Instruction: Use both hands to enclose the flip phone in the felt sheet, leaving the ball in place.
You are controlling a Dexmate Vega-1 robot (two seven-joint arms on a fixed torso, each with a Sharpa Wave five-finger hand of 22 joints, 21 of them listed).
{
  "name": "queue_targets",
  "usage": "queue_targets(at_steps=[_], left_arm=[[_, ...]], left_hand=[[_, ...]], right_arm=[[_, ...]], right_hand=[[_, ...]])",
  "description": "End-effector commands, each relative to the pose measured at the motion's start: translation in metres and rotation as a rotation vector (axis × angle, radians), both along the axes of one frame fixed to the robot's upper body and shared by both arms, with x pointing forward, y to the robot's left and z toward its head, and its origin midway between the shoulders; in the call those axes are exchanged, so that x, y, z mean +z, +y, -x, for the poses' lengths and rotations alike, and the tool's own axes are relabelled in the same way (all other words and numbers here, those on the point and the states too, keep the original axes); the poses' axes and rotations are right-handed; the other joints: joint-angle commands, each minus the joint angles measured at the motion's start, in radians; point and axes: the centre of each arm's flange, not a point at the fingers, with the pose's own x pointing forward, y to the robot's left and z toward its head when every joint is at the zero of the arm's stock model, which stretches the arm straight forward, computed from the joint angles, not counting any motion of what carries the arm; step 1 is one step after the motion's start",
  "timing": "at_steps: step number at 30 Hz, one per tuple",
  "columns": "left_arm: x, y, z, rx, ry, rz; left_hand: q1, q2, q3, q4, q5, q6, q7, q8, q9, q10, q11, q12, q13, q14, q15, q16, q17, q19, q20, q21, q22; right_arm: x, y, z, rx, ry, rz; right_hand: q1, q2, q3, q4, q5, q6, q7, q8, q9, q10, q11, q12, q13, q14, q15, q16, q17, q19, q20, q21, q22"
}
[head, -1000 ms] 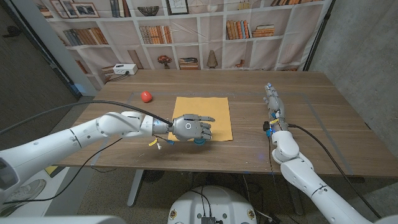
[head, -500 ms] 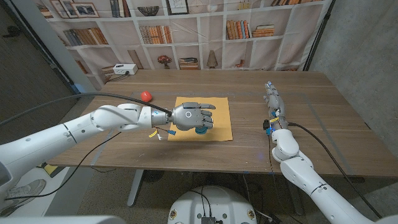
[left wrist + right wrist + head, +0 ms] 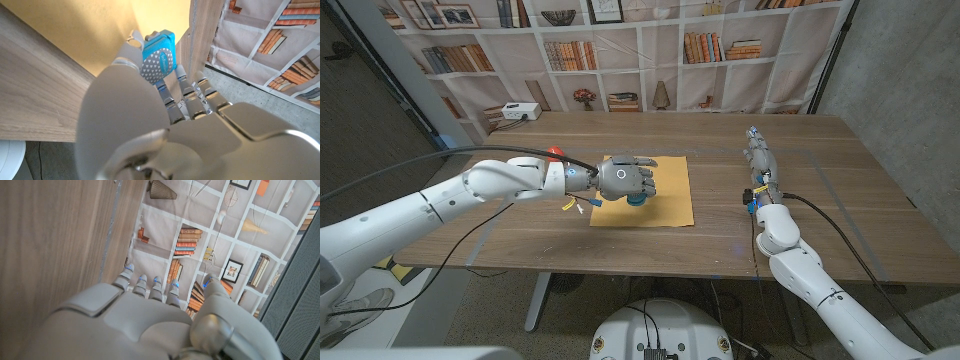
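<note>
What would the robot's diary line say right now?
left hand: holds phone over felt | right hand: idle above table | ball: untouched

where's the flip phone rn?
Head view: the blue flip phone is in the left hand, over the left part of the yellow felt sheet.

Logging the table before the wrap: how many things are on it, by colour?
Yellow: 1, the felt sheet
Blue: 1, the flip phone, held by the left hand over the sheet
Red: 1, the ball, partly behind the left arm
White: 1, the box at the far left corner
Total: 4
</note>
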Motion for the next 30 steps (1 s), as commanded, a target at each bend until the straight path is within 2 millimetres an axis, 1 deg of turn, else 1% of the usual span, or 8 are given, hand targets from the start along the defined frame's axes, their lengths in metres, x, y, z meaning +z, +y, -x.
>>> queue_targets(at_steps=[1,10,11,16,30], left_arm=[[0.0,0.01,-0.029,0.047,-0.099,-0.103],[0.003,0.017,-0.048,0.034,-0.137,-0.123],[0.004,0.018,-0.049,0.036,-0.143,-0.129],[0.007,0.024,-0.062,0.03,-0.154,-0.095],[0.002,0.022,-0.09,0.017,-0.145,0.009]], left_hand=[[0.083,0.092,0.012,0.009,0.007,0.425,-0.008,0.085,0.005,0.302,0.009,0.152,0.04,0.009,-0.182,0.004,0.004,0.007,0.003,0.006,0.004],[0.083,0.092,0.012,0.009,0.007,0.425,-0.008,0.085,0.005,0.302,0.009,0.152,0.04,0.009,-0.182,0.004,0.004,0.007,0.003,0.006,0.004],[0.083,0.092,0.012,0.009,0.007,0.425,-0.008,0.085,0.005,0.302,0.009,0.152,0.04,0.009,-0.182,0.004,0.004,0.007,0.003,0.006,0.004],[0.083,0.092,0.012,0.009,0.007,0.425,-0.008,0.085,0.005,0.302,0.009,0.152,0.04,0.009,-0.182,0.004,0.004,0.007,0.003,0.006,0.004],[0.083,0.092,0.012,0.009,0.007,0.425,-0.008,0.085,0.005,0.302,0.009,0.152,0.04,0.009,-0.182,0.004,0.004,0.007,0.003,0.006,0.004]], right_arm=[[-0.001,0.002,-0.008,0.003,0.0,-0.007],[0.0,0.003,-0.015,0.0,0.008,-0.008],[0.0,0.003,-0.016,-0.002,0.009,-0.009],[0.002,0.003,-0.021,0.0,0.015,-0.005],[0.005,-0.005,-0.03,-0.006,0.032,0.012]], right_hand=[[-0.004,-0.001,-0.005,0.001,0.004,0.005,-0.002,-0.002,0.004,0.006,0.0,-0.003,0.002,0.006,-0.002,0.001,0.0,0.008,0.002,-0.004,0.004],[-0.006,-0.002,-0.006,0.0,0.005,0.005,-0.002,-0.002,0.004,0.007,0.003,-0.003,0.002,0.005,-0.002,0.0,0.0,0.008,0.002,-0.004,0.004],[-0.006,-0.002,-0.006,0.0,0.005,0.005,-0.002,-0.002,0.004,0.007,0.0,-0.004,0.002,0.006,-0.001,0.0,0.0,0.007,0.003,-0.004,0.004],[-0.006,-0.002,-0.007,0.0,0.005,0.005,-0.001,-0.002,0.004,0.007,0.002,-0.004,0.002,0.006,-0.001,-0.001,0.0,0.008,0.002,-0.004,0.004],[-0.008,-0.004,-0.009,-0.001,0.006,0.004,0.0,-0.003,0.004,0.006,0.003,-0.005,0.002,0.006,0.0,-0.002,-0.001,0.006,0.004,-0.005,0.004]])
